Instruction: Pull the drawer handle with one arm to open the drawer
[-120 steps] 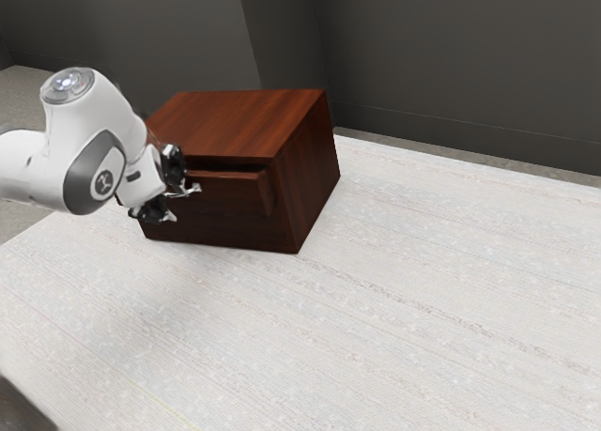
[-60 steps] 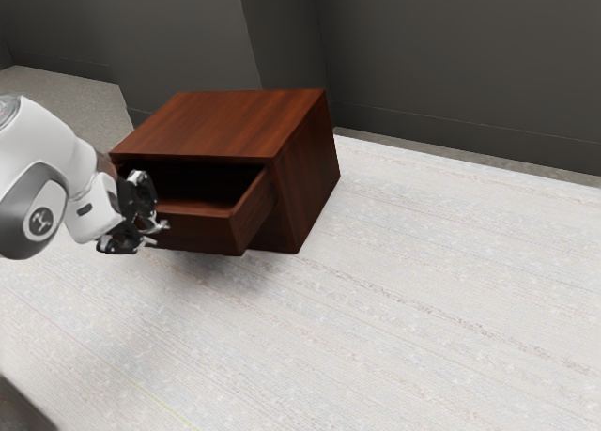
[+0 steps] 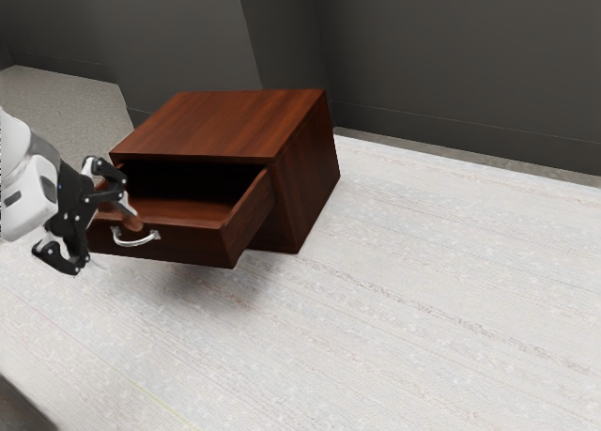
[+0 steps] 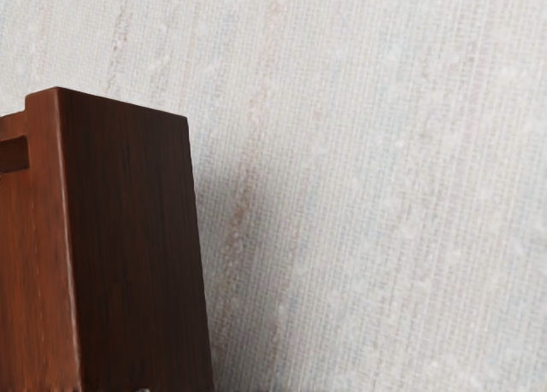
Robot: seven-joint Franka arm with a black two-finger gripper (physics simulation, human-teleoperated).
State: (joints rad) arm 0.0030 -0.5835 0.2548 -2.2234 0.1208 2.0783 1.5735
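Observation:
A dark wooden cabinet [image 3: 235,121] stands on the table at the back left. Its drawer [image 3: 192,226] is pulled well out toward the exterior view's left, leaving a dark cavity under the cabinet top. A curved silver handle [image 3: 137,238] shows on the drawer's front. My black gripper [image 3: 84,217] is just left of the handle, open, its fingers spread wide and not touching the handle. In the wrist view the brown drawer front [image 4: 102,255] stands close under my hand against the pale table.
The light, streaked table [image 3: 423,290] stretches wide to the exterior view's right and front of the cabinet. Dark grey walls [image 3: 451,46] close the back. A lower grey floor [image 3: 56,98] lies beyond the table's left edge.
The drawer slid out from nearly shut toward the exterior view's left. My hand travelled left with it, then let go of the handle and its fingers spread apart.

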